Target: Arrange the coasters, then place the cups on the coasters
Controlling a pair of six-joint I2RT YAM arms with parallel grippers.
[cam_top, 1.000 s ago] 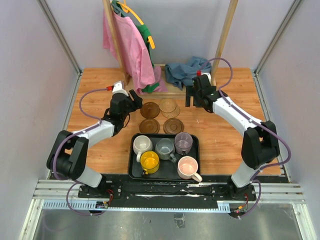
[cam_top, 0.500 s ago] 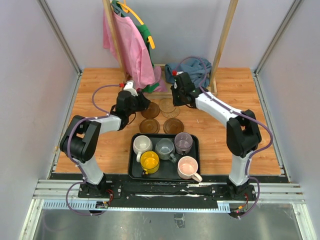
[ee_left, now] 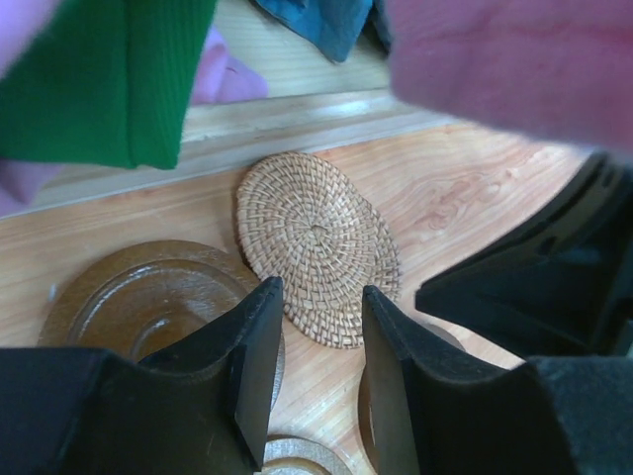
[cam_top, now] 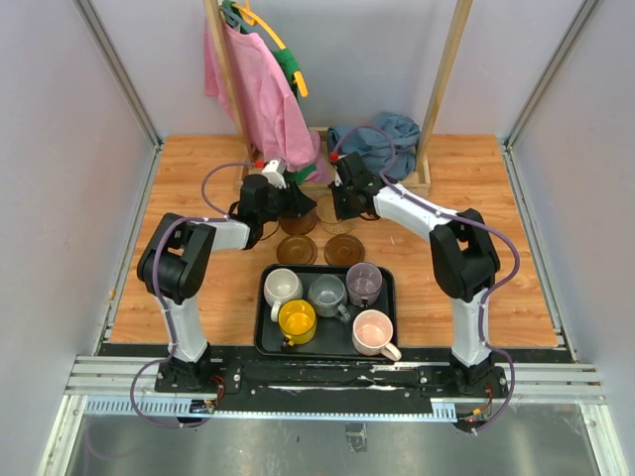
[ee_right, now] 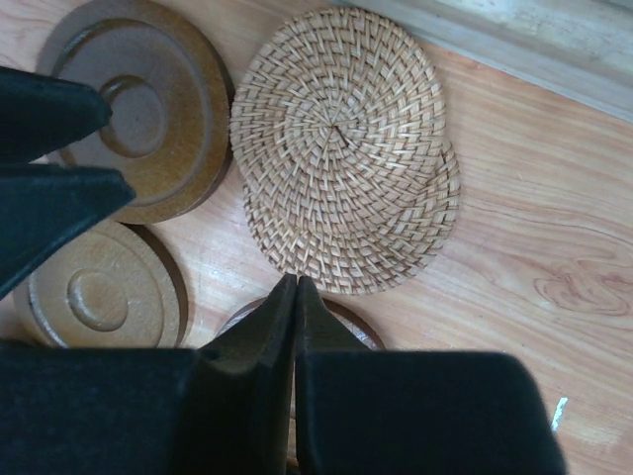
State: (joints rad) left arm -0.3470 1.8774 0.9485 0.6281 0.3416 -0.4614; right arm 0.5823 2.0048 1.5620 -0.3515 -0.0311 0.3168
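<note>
At the back-middle of the tabletop (cam_top: 228, 297) both my arms are reaching over the coaster cluster. Step in hand, my call: arranging coasters, cups not started.

All five cups are sitting in the black tray (cam_top: 335, 335): white cup (cam_top: 283, 286), grey cup (cam_top: 326, 293), purple cup (cam_top: 364, 283), yellow cup (cam_top: 297, 319), pink cup (cam_top: 373, 330).

My right jaws are pressing shut, tip to tip, with nothing showing between them. The tips are pointing at the near edge of the woven pair. The top woven coaster (ee_right: 336, 129) is lying offset on the lower woven coaster (ee_right: 420, 233), overlapping it.

My left jaws are standing partly apart, gripping nothing, hovering at the rim of the far brown coaster (ee_left: 148, 297); touching or not, I cannot tell. The near-left brown coaster (cam_top: 296, 249) and near-right brown coaster (cam_top: 344, 248) are lying just behind the tray.

Next move, I am guessing: separating the woven pair by sliding or lifting the top one onto bare wood, then spreading all five apart. Flat thin discs are giving little edge to pinch.
</note>
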